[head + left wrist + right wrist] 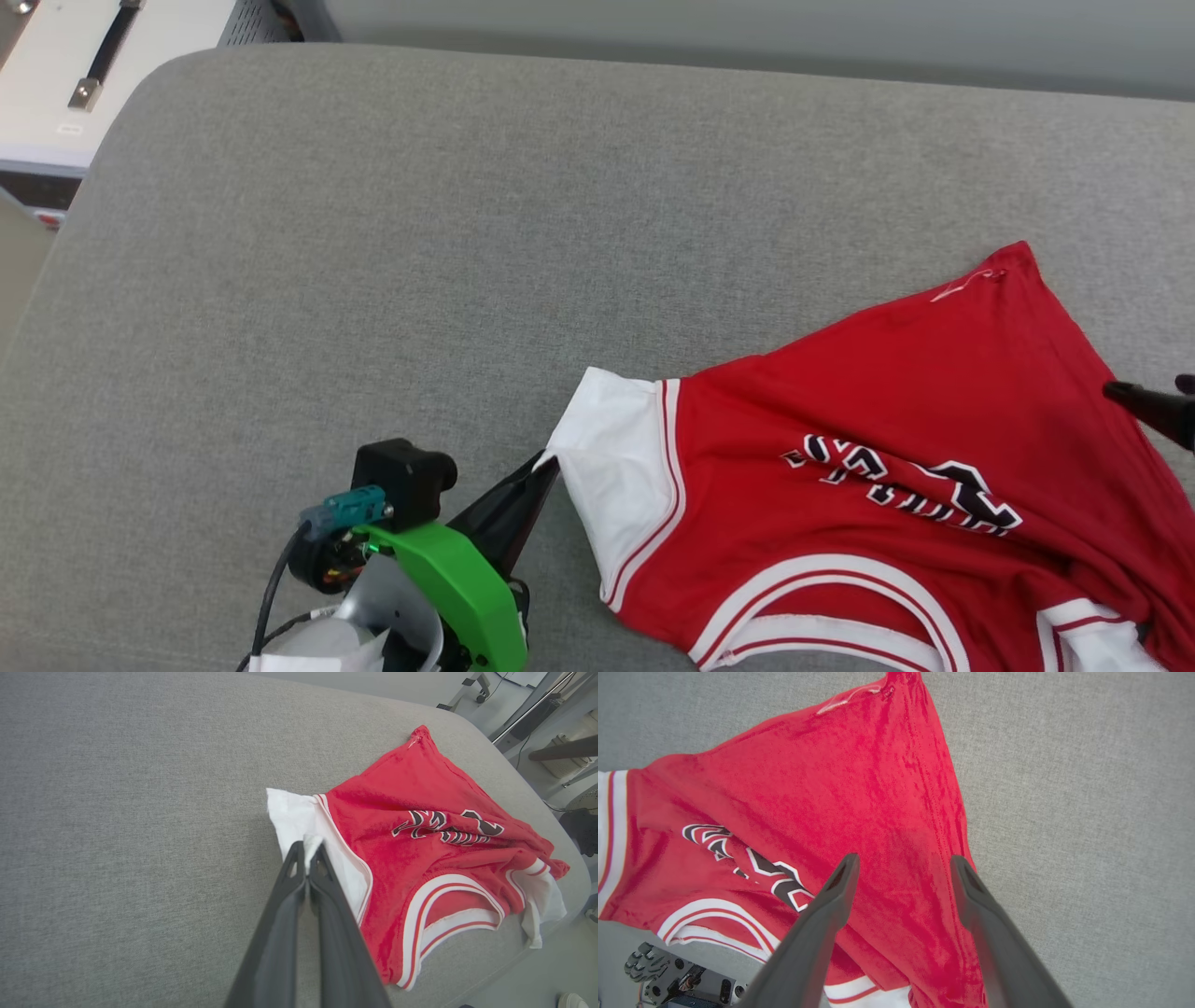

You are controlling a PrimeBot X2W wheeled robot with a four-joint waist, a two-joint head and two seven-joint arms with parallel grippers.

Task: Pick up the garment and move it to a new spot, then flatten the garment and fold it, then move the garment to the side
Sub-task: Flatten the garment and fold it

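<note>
Garment [887, 448] lies crumpled, unfolded, near the cushion's [467, 233] right edge. Left gripper [308, 848] jaws pinch its white sleeve [294, 812]; right gripper [901, 868] jaws stand wide over the red body. Flattening, folding and setting aside remain.

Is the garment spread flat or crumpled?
Crumpled: the garment is bunched, its lettering creased, and one white sleeve is pinched by the left gripper.

Left tool [546, 464]: green bracket [457, 583], black cable [269, 597]
</note>
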